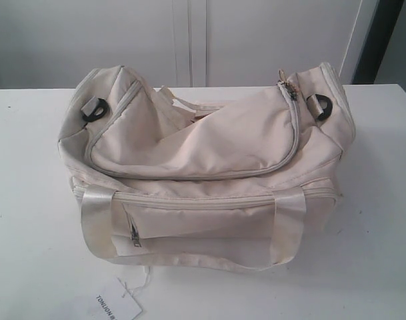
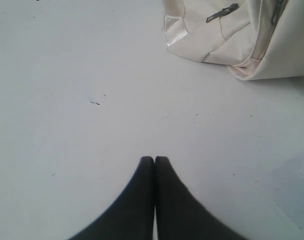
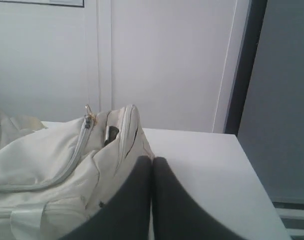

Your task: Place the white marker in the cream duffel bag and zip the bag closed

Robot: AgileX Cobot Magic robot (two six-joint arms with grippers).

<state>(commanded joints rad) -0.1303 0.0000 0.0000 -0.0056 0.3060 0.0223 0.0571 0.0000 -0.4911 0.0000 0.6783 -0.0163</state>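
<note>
White table (image 1: pixel 29 253), bag (image 1: pixel 209 167) looks zipped, marker unseen.
Jaws together, empty: left gripper (image 2: pixel 154 160), right gripper (image 3: pixel 152 160); task likely done, only retreat remains.

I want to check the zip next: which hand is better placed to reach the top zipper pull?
Right, likely. The right hand, shut, is close to the cream duffel bag's end with the zipper pull; the left hand, shut, is over bare table.
</note>
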